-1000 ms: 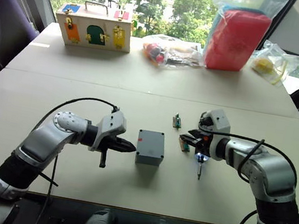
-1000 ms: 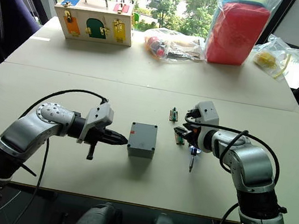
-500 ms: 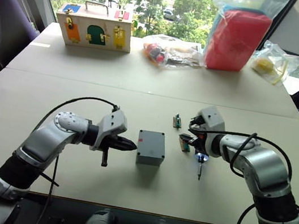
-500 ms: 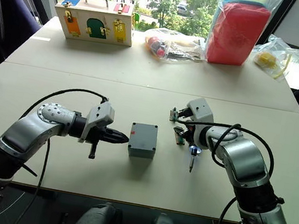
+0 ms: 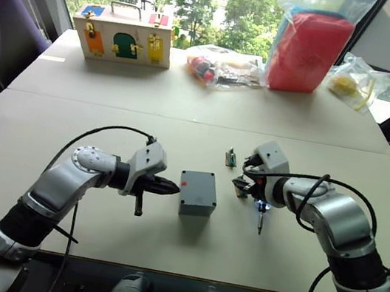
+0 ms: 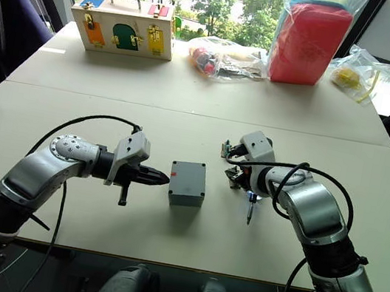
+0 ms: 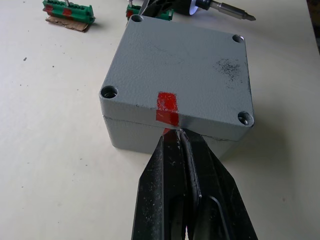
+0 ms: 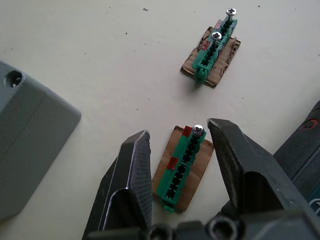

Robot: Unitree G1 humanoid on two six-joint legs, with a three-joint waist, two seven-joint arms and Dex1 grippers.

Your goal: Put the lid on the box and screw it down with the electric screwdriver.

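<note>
Beige desk [image 5: 185, 114]: lidded box [image 5: 197, 193] central. Screwdriver [image 5: 260, 215] lies right, bit toward robot. Left gripper [image 7: 182, 135] closed, empty, touching box's red mark. Right gripper [image 8: 180, 150] open, straddling green connector [image 8: 181, 167].

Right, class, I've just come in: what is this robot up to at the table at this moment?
A two-armed robot is closing up a small grey box. The lid already sits on it, its corner holes empty. The left gripper, shut, touches the box's side at the red mark. The right gripper is open around a green connector with a screw. The electric screwdriver lies on the table.
</note>
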